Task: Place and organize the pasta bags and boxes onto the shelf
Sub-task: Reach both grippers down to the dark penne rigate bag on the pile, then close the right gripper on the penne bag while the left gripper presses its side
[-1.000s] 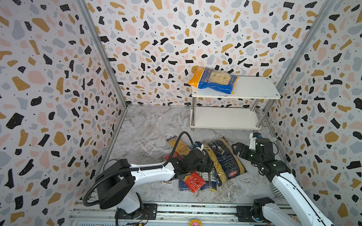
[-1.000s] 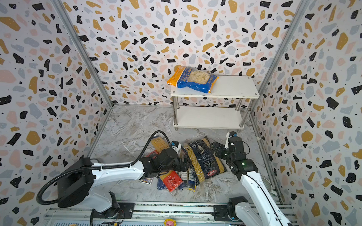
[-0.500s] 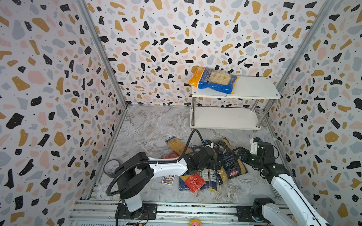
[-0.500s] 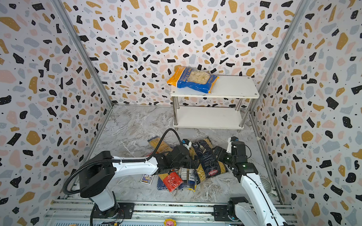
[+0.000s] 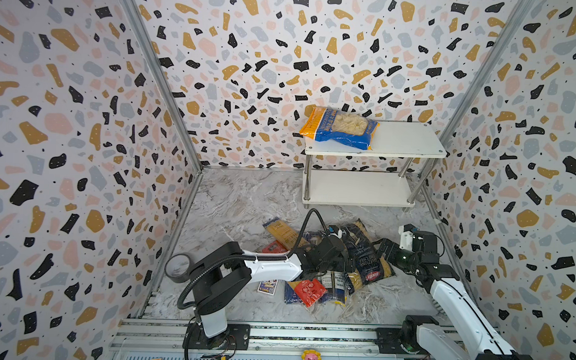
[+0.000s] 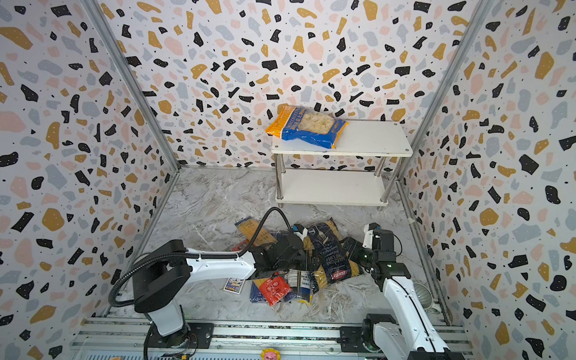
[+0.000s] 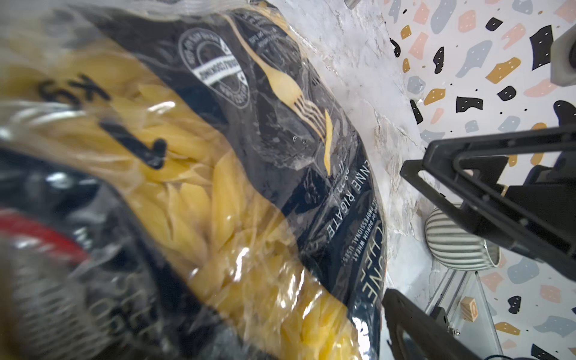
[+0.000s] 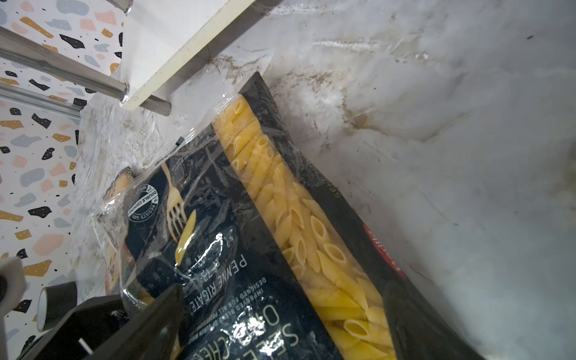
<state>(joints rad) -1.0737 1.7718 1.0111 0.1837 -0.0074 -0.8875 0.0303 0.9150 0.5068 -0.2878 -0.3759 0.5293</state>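
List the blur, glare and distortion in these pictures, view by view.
Left wrist view: the penne bag is smeared out of focus at its near end, its print sharper, with glints on the film. Right wrist view: the same bag is crisp, glare streaking its wrap. Both top views: even light, soft shadow under the shelf, corner posts splayed by the wide lens.

Shelf (image 5: 410, 142) at the back right, against the rear wall (image 5: 284, 55). Carries the shell bag (image 5: 341, 127) on the left end of its top board, overhanging the left edge. In front, on the floor (image 5: 239, 202), penne bag (image 5: 365, 252) atop the right of a heap of spaghetti packs (image 5: 312, 289). Just left of the heap, picture card (image 5: 267, 286); farther left, by the side wall (image 5: 83, 147), tape roll (image 5: 178, 266).
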